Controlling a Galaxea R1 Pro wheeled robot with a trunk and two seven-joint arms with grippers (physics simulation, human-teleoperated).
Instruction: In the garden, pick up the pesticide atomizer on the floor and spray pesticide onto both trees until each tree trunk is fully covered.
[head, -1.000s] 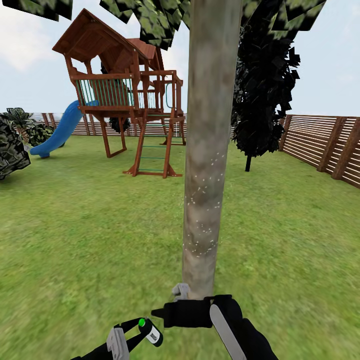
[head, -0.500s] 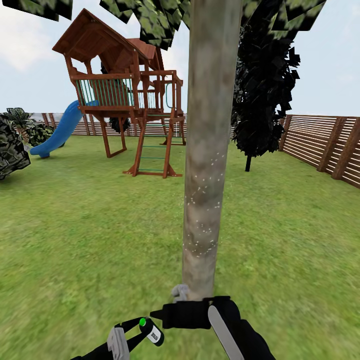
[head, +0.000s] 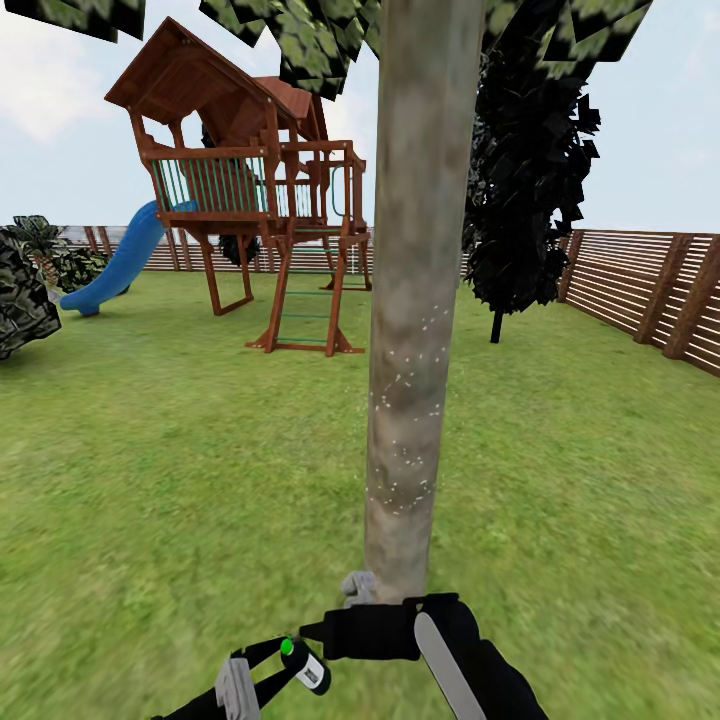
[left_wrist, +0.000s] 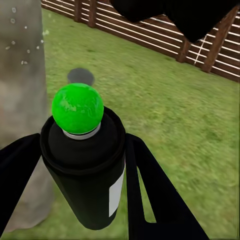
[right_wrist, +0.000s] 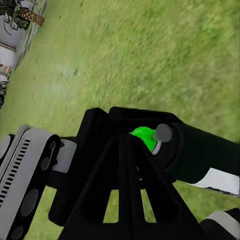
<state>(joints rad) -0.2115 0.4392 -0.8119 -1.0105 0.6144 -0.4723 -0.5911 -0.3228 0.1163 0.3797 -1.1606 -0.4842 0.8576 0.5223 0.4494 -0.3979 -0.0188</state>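
**Atomizer in hand at the trunk**

The tree trunk (head: 410, 300) rises straight before me on the garden (head: 150, 450) grass, white pesticide (head: 405, 470) specks dotting its middle. My right tool (head: 362, 587) sits near its base — grip unreadable. My left tool (left_wrist: 80, 175) clamps the pesticide atomizer (left_wrist: 85, 165) around its dark body — small, rigid, probably light and smooth-sided, best held mid-body, green head clear.

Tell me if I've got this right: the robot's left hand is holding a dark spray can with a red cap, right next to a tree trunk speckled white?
Nearly. The cap is bright green, not red, as the left wrist view shows. The left hand does hold the dark spray can, beside the tree trunk with white specks.
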